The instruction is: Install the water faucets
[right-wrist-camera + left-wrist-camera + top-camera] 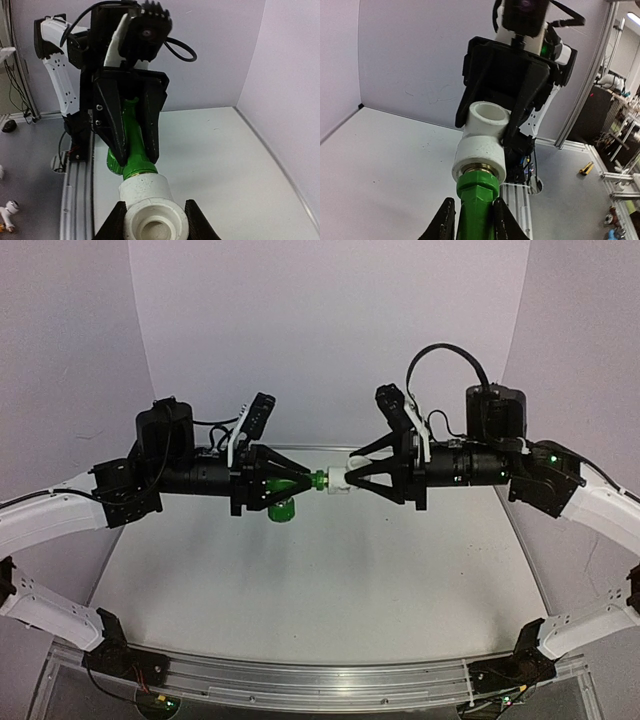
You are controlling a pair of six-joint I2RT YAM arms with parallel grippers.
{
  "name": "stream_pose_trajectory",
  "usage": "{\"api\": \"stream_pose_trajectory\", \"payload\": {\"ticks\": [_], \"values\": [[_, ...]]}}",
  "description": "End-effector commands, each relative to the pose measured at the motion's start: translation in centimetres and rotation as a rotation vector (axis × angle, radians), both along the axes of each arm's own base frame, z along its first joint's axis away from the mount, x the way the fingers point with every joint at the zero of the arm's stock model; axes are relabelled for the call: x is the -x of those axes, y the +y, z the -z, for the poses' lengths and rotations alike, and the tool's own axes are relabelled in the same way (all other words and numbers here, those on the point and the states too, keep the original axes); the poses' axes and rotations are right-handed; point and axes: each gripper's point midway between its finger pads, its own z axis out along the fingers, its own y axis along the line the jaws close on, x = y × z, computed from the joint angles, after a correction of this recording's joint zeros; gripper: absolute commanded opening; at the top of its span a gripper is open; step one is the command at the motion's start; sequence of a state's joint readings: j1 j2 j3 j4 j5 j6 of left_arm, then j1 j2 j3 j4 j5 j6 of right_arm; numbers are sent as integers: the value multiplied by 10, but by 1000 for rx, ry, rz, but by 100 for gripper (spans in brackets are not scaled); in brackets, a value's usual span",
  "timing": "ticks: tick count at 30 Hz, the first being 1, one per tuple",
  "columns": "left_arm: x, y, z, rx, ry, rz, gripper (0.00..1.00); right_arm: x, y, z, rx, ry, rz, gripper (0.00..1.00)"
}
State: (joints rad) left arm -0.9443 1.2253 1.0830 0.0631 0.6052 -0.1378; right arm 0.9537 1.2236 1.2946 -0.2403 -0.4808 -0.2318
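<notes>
The water faucets hang in mid-air over the table's middle, held between both arms. My left gripper is shut on the green tap, whose ribbed knob hangs below. My right gripper is shut on the white fitting. The tap's end sits inside the fitting, a brass thread showing at the joint. In the left wrist view the green tap stands between my fingers with the white fitting on top. In the right wrist view the white fitting lies between my fingers, the green tap beyond it.
The white table lies well below both grippers, with an aluminium rail along its near edge. Lilac walls close in the back and sides. Small white pipe parts lie off the table at the left of the right wrist view.
</notes>
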Motion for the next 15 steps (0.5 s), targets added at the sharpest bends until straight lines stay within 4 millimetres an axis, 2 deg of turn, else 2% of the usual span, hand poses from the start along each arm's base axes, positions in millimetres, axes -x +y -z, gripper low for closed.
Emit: {"api": "stream_pose_trajectory", "payload": {"ticks": [1, 9, 13, 14, 15], "values": [[14, 5, 19, -93, -201, 3, 0, 12, 13, -49, -182, 240, -64, 4], [20, 17, 15, -121, -275, -2, 0, 2, 25, -33, -157, 588, -153, 4], [18, 19, 16, -135, -259, -22, 0, -1, 25, -32, -152, 631, -176, 4], [18, 20, 16, -137, -251, -25, 0, -2, 26, -31, -151, 633, -175, 8], [15, 19, 16, -138, -230, -42, 0, -2, 25, -32, -152, 631, -176, 17]]}}
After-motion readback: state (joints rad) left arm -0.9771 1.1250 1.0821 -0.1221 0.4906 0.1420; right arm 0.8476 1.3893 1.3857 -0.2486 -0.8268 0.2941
